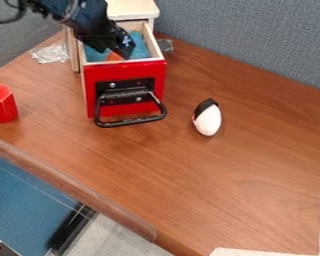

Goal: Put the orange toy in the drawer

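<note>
Glossy red drawer front (130,71); smooth wood-grain table (189,175); rough cloth-like partition (256,40).

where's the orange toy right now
In the camera view, upper left, the orange toy shows inside the open red drawer, just behind its front and close by the hand.

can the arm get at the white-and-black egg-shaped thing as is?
Probably: the egg-shaped thing sits uncovered on the table, but the hand would likely have to rise clear of the open drawer first.

No readable text, labels or numbers can be seen.
</note>
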Tool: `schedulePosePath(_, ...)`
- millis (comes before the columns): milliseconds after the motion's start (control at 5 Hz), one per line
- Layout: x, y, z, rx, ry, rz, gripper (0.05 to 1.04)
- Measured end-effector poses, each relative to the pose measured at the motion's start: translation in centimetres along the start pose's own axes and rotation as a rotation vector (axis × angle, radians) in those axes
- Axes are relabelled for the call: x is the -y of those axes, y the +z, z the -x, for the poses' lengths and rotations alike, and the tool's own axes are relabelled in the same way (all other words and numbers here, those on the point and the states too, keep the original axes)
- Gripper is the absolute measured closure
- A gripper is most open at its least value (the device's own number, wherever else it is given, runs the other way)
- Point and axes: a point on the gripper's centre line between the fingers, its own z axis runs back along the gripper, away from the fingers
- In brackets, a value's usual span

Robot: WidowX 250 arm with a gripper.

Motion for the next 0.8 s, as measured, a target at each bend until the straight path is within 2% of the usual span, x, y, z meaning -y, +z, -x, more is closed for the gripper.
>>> schedulePosePath(200, 1.4, 3.5, 0.2, 0.041, -0.050, -0.058, 0.084)
schedulePosePath(400, 2.6, 6.5, 2.1, 0.021, -0.080, -0.156, 0.084)
schedulePosePath(600, 3.6, 8.7, 3.8, -0.104, -0.014, -0.260, 0.084)
schedulePosePath(800, 4.2, 9.2, 5.8, -0.269, 0.022, -0.346, 0.084)
